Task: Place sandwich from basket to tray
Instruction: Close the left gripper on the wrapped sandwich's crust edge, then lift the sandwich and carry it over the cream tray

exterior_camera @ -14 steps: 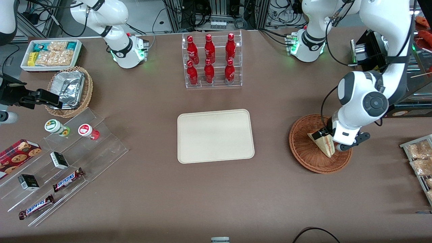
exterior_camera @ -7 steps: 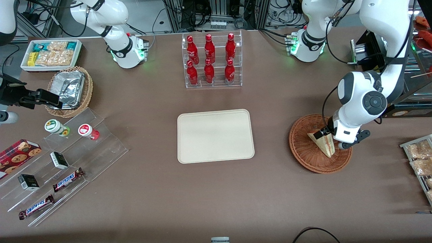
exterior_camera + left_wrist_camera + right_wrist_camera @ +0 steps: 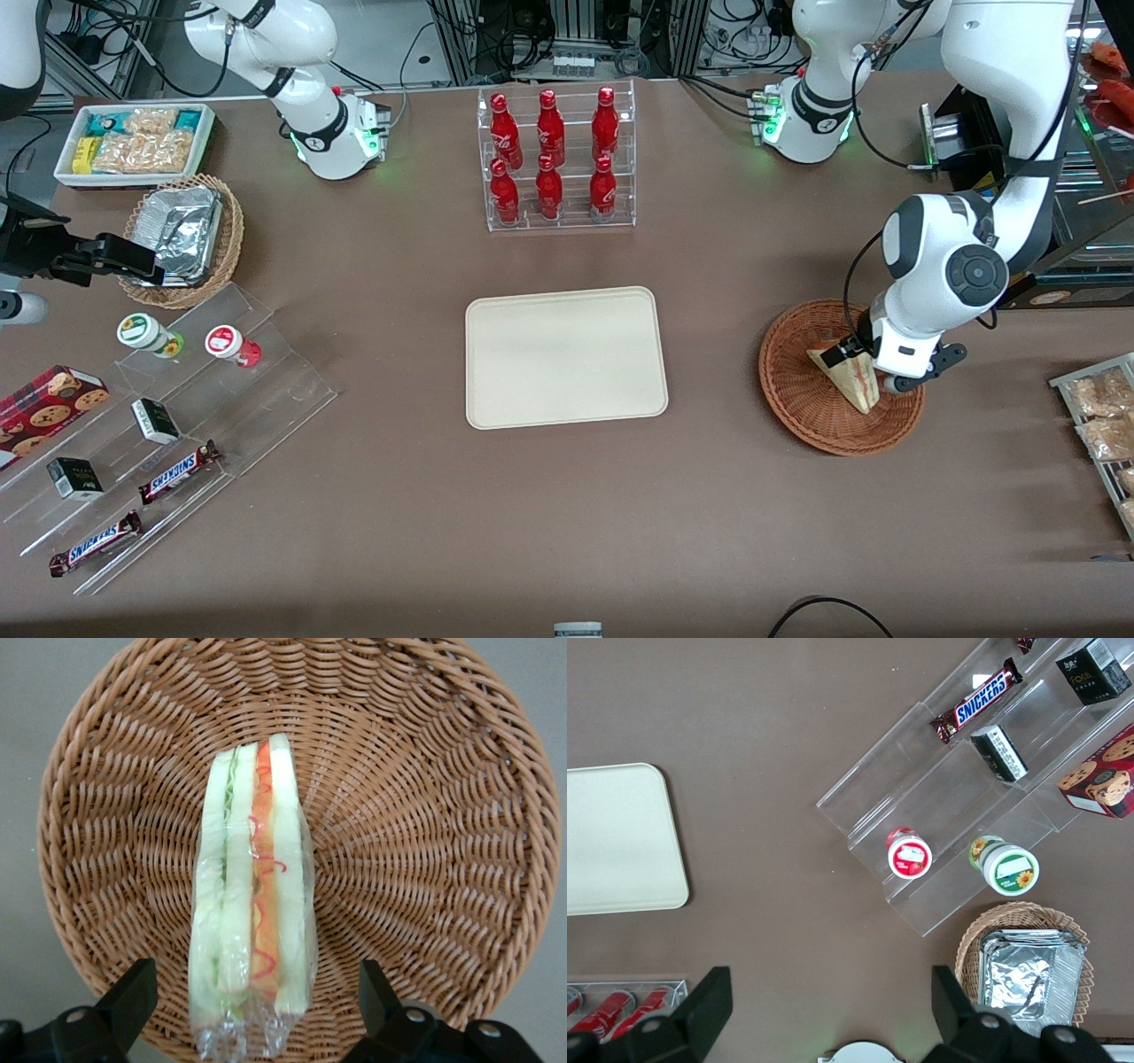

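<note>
Hovering over the basket [image 3: 425,815], end effector [image 3: 257,1014] wide open, straddling the sandwich [image 3: 255,904], not gripping.

A robotics lab: aluminium framing [image 3: 567,35] and cables [image 3: 461,35] edge a table [image 3: 567,514] of shop-style snack displays.

We can read "SNICKERS" on two brown candy bars [image 3: 178,471] [image 3: 95,543] lying on the clear acrylic stepped stand [image 3: 190,416]. The right wrist view shows the same word on one bar [image 3: 982,700]. We can read nothing else.
</note>
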Available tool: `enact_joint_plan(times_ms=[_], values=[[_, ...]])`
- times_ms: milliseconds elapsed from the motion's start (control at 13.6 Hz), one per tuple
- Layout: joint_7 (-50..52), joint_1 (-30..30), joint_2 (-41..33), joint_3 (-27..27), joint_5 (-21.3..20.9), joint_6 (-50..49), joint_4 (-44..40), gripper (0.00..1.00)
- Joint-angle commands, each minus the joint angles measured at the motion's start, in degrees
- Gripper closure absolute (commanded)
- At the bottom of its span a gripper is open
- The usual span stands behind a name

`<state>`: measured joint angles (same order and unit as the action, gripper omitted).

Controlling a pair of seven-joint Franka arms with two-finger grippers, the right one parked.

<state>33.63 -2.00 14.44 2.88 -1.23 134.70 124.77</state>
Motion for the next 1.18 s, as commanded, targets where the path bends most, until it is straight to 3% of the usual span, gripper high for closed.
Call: enact_joint_plan(times_ms=[0,74,147,368,662,1103], values=[[0.74,0.07,0.68,-0.15,-0.44,2.23,0.73,0.44],[0.74,0.07,0.68,-0.24,-0.44,2.23,0.82,0.79],[0.65,0.07,0.59,-0.24,-0.44,2.23,1.0,1.0],[0.03,0.07,-0.28,-0.15,-0.53,0.4,0.74,1.0],[-1.81,-0.81,-3.89,0.63,-0.62,-9.96,-3.47,1.0],[-1.81,-4.23,-2.76,9.06,-0.71,-19.13,-12.52,1.0]])
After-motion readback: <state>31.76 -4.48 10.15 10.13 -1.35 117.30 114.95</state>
